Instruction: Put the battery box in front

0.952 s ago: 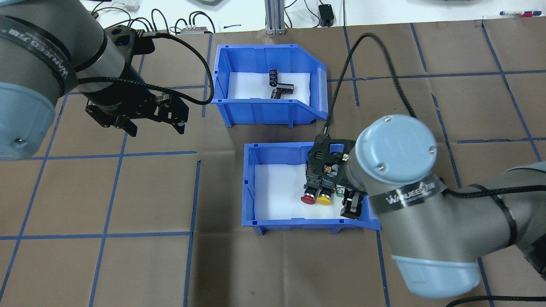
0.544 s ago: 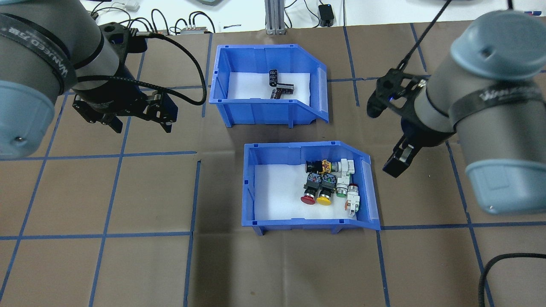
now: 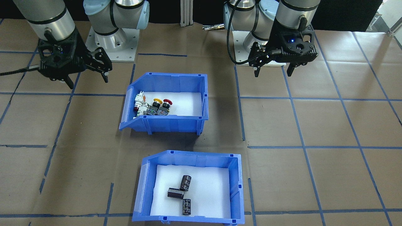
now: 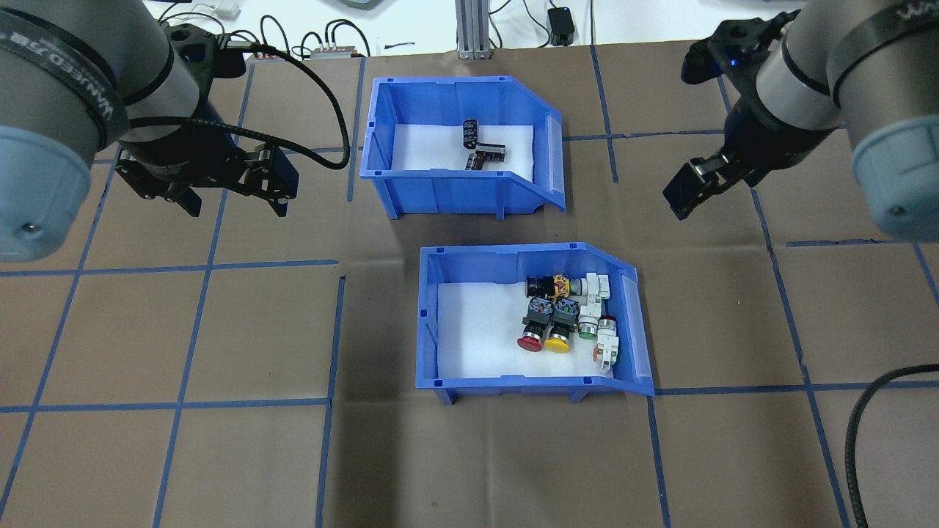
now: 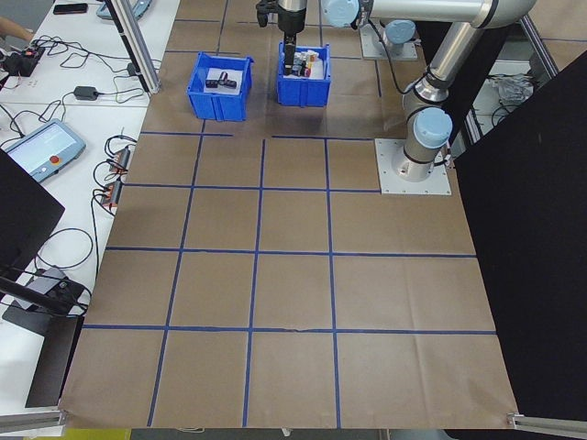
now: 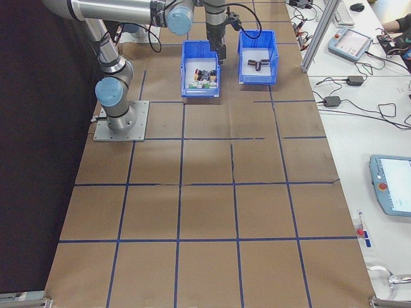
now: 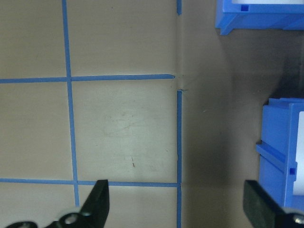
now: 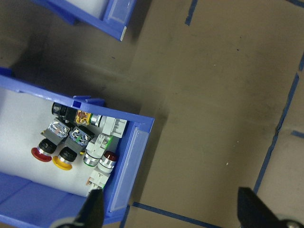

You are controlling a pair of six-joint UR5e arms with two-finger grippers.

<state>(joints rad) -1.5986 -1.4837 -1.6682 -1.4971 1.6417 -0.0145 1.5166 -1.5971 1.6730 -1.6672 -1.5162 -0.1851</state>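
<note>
While both arms hang raised, left gripper (image 4: pixel 231 192) at 9 o'clock and right gripper (image 4: pixel 697 183) at 3 are spread and empty; battery box (image 4: pixel 461 150) sits at 12, untouched

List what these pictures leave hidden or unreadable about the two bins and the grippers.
- Battery box: markings on the black cylinders are too small in every view.
- Switch bin: the right wrist view crops its far end.
- Left gripper: the left wrist view shows only the fingertips at the bottom edge.
- Right gripper: overhead, its own arm partly covers the fingers.
- Side views: both bins too small for detail.
</note>
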